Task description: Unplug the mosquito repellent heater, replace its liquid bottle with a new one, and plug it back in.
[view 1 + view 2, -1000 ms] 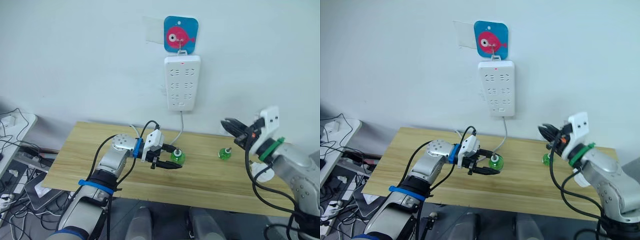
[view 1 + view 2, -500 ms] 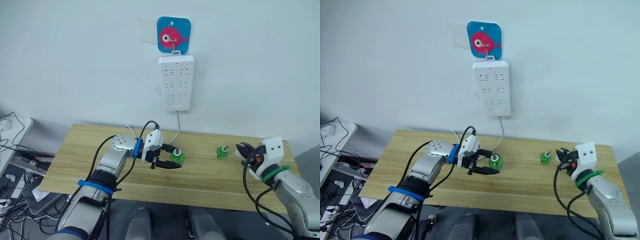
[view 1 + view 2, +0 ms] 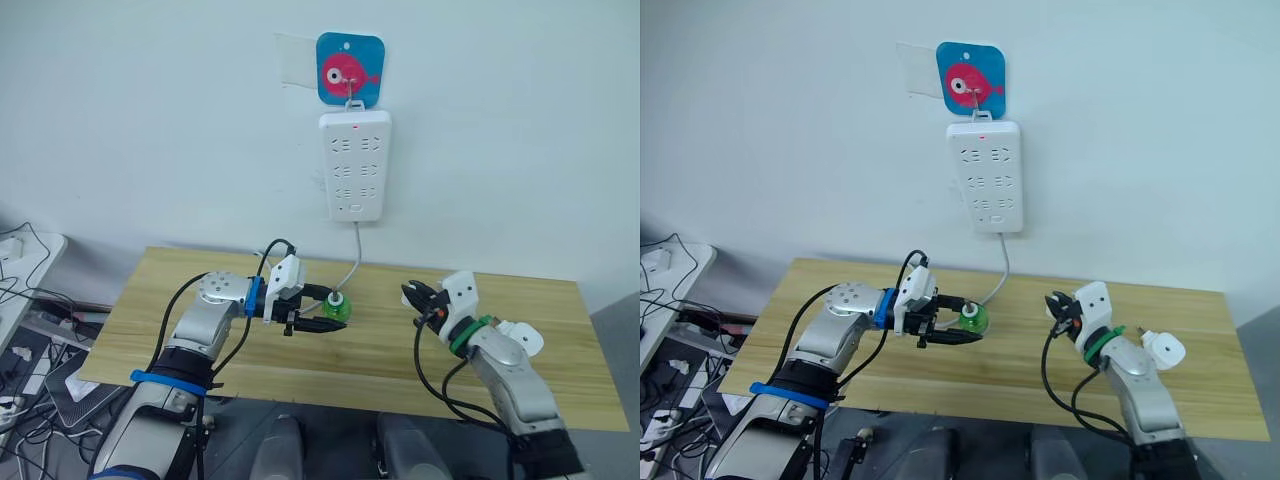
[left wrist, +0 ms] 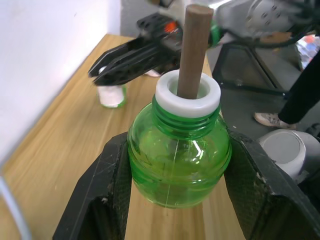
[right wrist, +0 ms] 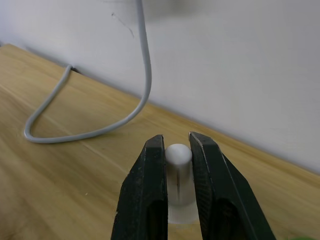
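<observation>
Left gripper [image 4: 175,200] clamps a round green bottle [image 4: 178,157] with brown wick; right gripper [image 5: 176,150] pinches a white cap [image 5: 178,155] above the counter [image 3: 200,290].

Green bottle [image 4: 179,162], brown wick [image 4: 195,50], white collar [image 4: 187,94].

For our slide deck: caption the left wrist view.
Left hand grips a green liquid bottle with its brown wick exposed.

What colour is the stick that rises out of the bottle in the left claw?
The stick is brown, above the green bottle; the left wrist view shows it best.
</observation>
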Available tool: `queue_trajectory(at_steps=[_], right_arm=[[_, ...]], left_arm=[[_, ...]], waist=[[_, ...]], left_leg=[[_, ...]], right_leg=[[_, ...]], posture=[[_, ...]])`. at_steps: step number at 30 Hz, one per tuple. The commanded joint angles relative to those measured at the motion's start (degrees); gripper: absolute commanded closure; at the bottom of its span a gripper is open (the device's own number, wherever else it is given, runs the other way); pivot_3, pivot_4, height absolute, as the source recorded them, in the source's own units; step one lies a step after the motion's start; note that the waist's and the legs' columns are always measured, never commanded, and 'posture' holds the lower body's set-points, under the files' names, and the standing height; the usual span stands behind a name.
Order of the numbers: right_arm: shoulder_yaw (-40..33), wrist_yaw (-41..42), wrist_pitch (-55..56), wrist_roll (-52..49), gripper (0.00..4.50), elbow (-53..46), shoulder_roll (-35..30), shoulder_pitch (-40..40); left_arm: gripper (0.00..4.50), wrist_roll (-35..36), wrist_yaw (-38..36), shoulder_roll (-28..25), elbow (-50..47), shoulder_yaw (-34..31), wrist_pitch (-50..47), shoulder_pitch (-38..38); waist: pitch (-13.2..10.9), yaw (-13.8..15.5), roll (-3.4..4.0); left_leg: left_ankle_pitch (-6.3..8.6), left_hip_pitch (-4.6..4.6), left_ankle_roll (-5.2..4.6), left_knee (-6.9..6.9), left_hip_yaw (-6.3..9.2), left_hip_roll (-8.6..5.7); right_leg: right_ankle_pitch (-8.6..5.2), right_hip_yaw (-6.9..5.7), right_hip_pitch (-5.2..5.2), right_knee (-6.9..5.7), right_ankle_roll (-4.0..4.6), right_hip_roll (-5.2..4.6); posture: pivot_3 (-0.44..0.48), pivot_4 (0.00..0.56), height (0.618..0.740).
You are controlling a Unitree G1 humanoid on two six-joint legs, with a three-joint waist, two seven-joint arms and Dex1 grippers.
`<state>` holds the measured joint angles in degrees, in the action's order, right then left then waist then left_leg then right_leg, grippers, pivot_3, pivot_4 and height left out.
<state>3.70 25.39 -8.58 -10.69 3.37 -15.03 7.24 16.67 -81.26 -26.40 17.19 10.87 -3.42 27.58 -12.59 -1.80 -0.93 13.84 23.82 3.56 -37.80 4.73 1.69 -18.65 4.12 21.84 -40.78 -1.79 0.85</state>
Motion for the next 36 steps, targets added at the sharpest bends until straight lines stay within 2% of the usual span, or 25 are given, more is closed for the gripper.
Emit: queue_trajectory(at_steps=[1, 7, 18, 19, 26, 29, 30, 36], right_arm=[[-1.0, -2.2, 5.3, 2.0, 4.16, 9.1, 1.9, 3.5], [-1.6, -3.0, 9.3, 3.9, 4.16, 17.8, 2.5, 6.2], [-3.1, -5.9, 12.2, 5.4, 4.16, 22.4, 2.9, 7.4], [-3.2, -6.0, 12.4, 5.4, 3.42, 22.5, 3.0, 7.5], [-3.6, -5.6, 12.6, 4.7, 1.28, 20.8, 2.8, 7.0], [-3.3, -2.5, 12.0, 2.7, 0.25, 15.0, 2.2, 4.7], [-3.0, -0.9, 11.2, 1.7, 0.03, 11.9, 2.0, 3.7], [-1.3, 5.5, -2.5, -6.4, 0.03, -9.9, -0.8, -0.5]], left_arm=[[2.25, 1.3, 1.0, -1.3, -3.8, -1.6, -0.4, -0.9], [2.25, 1.5, 1.4, -2.5, -6.2, -1.9, -1.5, -2.3], [2.25, 1.6, 1.6, -2.2, -7.1, -1.3, -2.6, -1.8], [2.25, 1.6, 1.6, -2.1, -7.1, -1.3, -2.6, -1.7], [2.25, 1.5, 1.3, -1.7, -6.5, -1.0, -2.5, -1.1], [2.25, 1.5, 1.2, -1.5, -6.5, -1.0, -2.5, -1.1], [2.25, 1.5, 1.2, -1.5, -6.5, -1.0, -2.5, -1.1], [2.25, 1.4, 1.0, -1.4, -6.1, -1.0, -2.6, -0.9]], waist=[[0.0, 0.2, 0.0], [0.0, 0.3, 0.03], [0.0, 0.3, 0.04], [0.0, 0.3, 0.04], [0.0, 0.3, 0.04], [0.0, 0.3, 0.07], [0.0, 0.3, 0.07], [-0.1, 0.1, 0.18]], left_leg=[[0.0, 0.0, 0.0, 0.0, -0.01, -0.01], [0.0, 0.0, 0.0, 0.05, -0.01, 0.0], [0.0, -0.02, 0.0, 0.05, -0.01, 0.0], [0.0, -0.01, 0.0, 0.05, -0.01, 0.0], [0.0, -0.01, 0.0, 0.05, -0.02, 0.0], [0.0, -0.01, 0.0, 0.05, 0.0, 0.0], [0.0, 0.0, 0.0, 0.05, 0.0, 0.0], [0.0, -0.01, 0.0, 0.05, 0.01, 0.02]], right_leg=[[0.0, 0.0, 0.0, 0.0, 0.0, 0.0], [-0.01, 0.0, 0.02, 0.0, 0.03, -0.02], [-0.02, 0.01, 0.02, -0.03, 0.04, -0.02], [-0.02, 0.01, 0.02, -0.03, 0.04, -0.02], [-0.02, 0.02, 0.02, -0.03, 0.04, -0.02], [-0.02, 0.0, 0.02, -0.03, 0.04, -0.02], [-0.02, 0.0, 0.02, -0.02, 0.04, -0.02], [-0.02, 0.01, 0.01, -0.04, 0.04, -0.01]], posture=[[0.107, 0.2, 0.74], [0.125, 0.201, 0.74], [0.105, 0.201, 0.74], [0.105, 0.201, 0.74], [0.097, 0.199, 0.74], [0.097, 0.199, 0.74], [0.097, 0.199, 0.74], [0.069, 0.206, 0.74]])
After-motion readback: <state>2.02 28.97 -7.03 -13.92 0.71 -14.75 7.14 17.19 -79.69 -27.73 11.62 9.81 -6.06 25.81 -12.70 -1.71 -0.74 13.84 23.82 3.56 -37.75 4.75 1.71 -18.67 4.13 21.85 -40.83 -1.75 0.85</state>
